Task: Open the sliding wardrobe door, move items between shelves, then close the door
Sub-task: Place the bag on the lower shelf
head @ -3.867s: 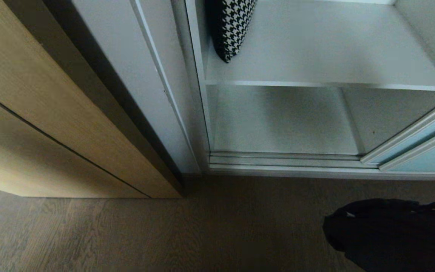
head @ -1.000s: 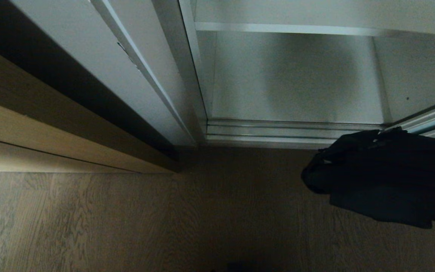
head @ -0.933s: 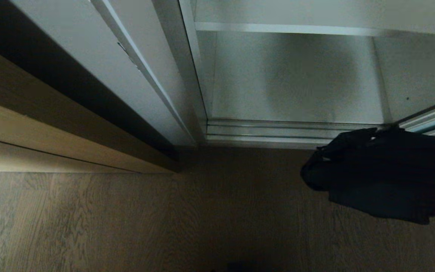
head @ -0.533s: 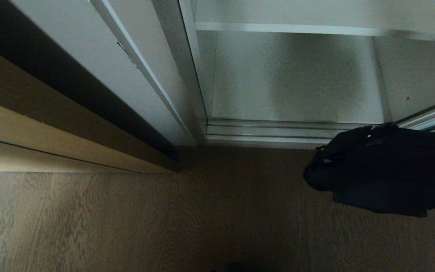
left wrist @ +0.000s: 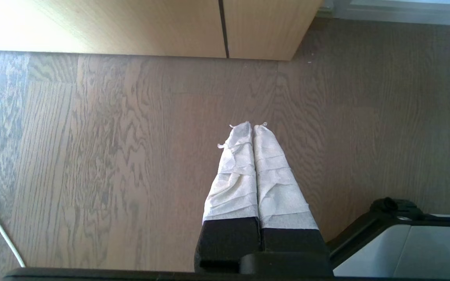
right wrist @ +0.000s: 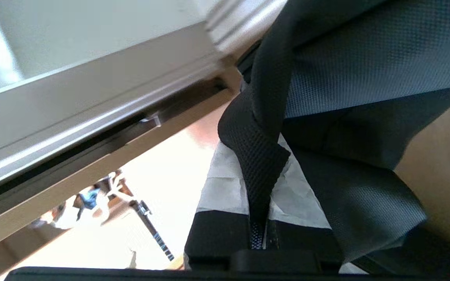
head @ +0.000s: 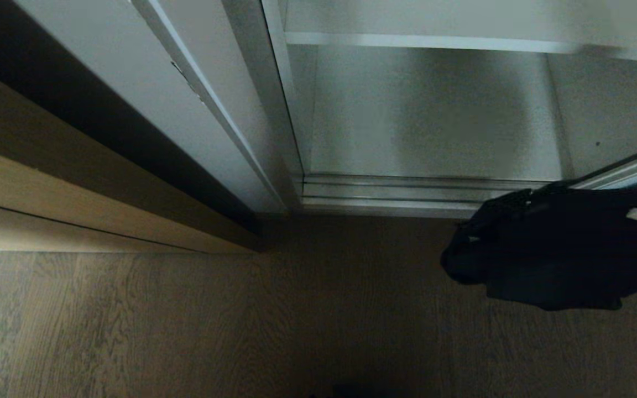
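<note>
Item: black bag (head: 556, 249), hung clear of the floor (head: 241, 320) before the bottom shelf (head: 429, 138); right gripper (right wrist: 262, 218) pinched shut on its strap (right wrist: 260, 156) only; left gripper (left wrist: 253, 128) closed, empty. Risk: strap slipping; bag snagging the sliding wardrobe door (head: 628, 171) frame.
</note>
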